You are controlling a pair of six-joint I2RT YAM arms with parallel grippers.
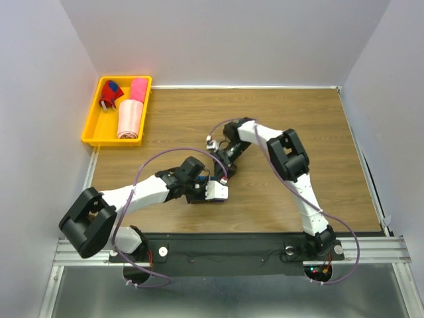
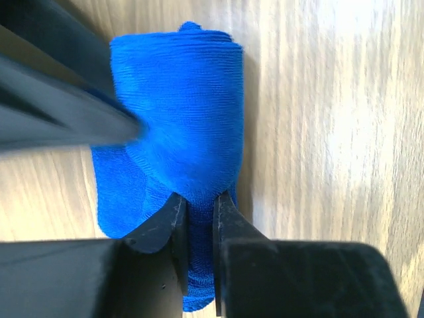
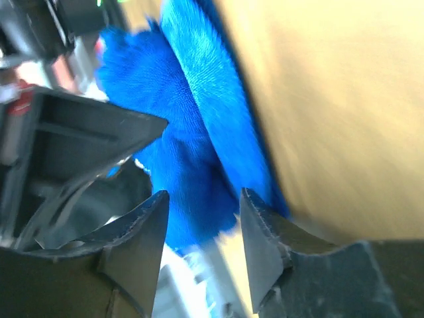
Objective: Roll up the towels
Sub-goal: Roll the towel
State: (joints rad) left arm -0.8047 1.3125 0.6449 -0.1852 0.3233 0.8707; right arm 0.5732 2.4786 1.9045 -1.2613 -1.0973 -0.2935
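Note:
The royal blue towel point(image 2: 179, 106) lies loosely rolled on the wooden table point(image 2: 331, 132). My left gripper point(image 2: 199, 202) is shut on its near end, with cloth pinched between the jaws. My right gripper point(image 3: 202, 199) is open; its jaws stand apart just short of the blue towel point(image 3: 192, 126), and its dark blurred finger point(image 2: 59, 112) crosses the left wrist view. Seen from above, the two grippers meet at mid-table point(image 1: 215, 179) and hide the blue towel. A hot pink towel point(image 1: 138, 89) and a pale pink towel point(image 1: 130, 120) lie in the tray.
A yellow plastic tray point(image 1: 89, 129) sits at the table's far left corner and also holds a small red and blue object point(image 1: 110, 96). White walls close in the left, back and right sides. The arms' base rail point(image 1: 225, 248) runs along the near edge.

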